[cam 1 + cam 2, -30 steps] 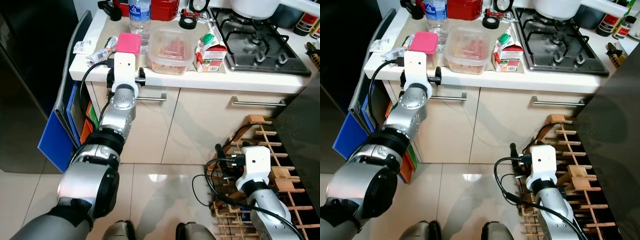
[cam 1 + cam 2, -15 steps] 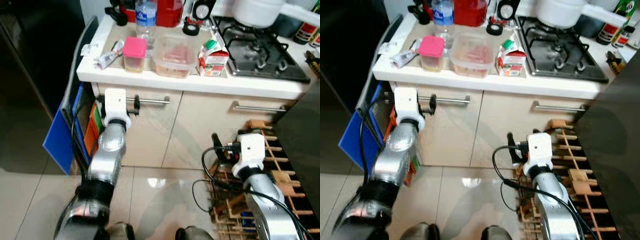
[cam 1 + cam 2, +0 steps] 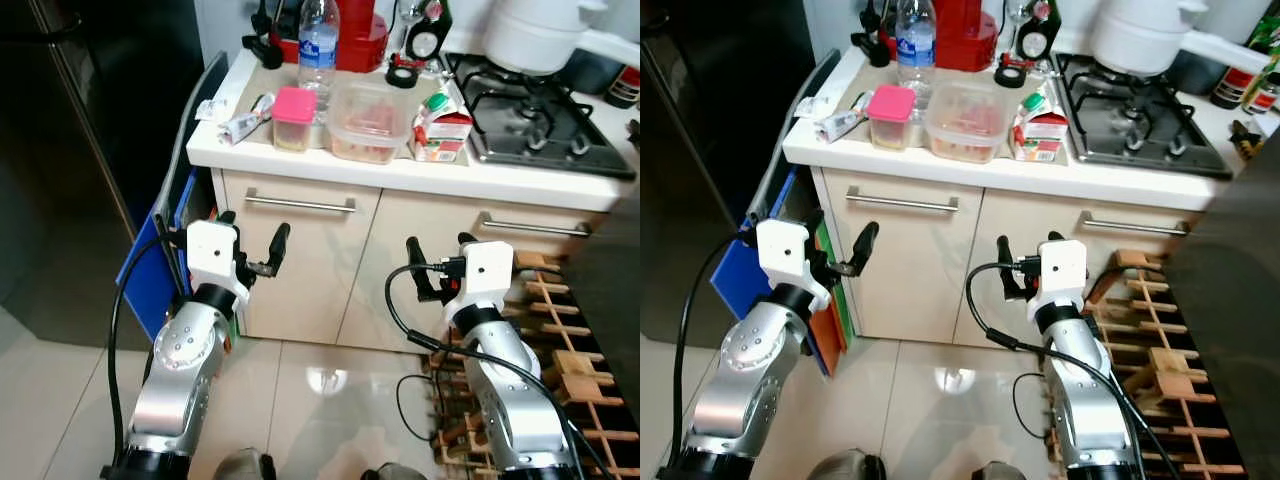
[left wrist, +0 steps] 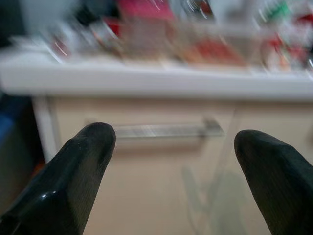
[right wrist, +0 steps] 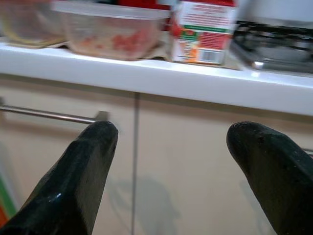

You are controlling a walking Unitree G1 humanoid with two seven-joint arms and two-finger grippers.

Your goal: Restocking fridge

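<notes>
On the white counter (image 3: 330, 168) stand a pink-lidded container (image 3: 294, 105), a clear tub (image 3: 372, 108) of reddish food, a small carton (image 3: 443, 112) and a water bottle (image 3: 314, 45). The dark fridge (image 3: 100, 120) stands shut at the left. My left gripper (image 3: 250, 235) is open and holds nothing, at about counter height, back from the left drawer. My right gripper (image 3: 438, 255) is open too, in front of the right drawer. The right wrist view looks up at the tub (image 5: 115, 29) and carton (image 5: 205, 32). The left wrist view is blurred.
A gas hob (image 3: 530, 100) with a white pot (image 3: 535, 35) fills the counter's right part. A wooden wine rack (image 3: 560, 370) stands on the floor at my right. Blue boards (image 3: 140, 270) lean between cabinet and fridge. Pale floor tiles (image 3: 330, 400) lie before me.
The camera has pulled back and shifted. My left gripper has moved level, staying at about the same height. My right gripper has risen.
</notes>
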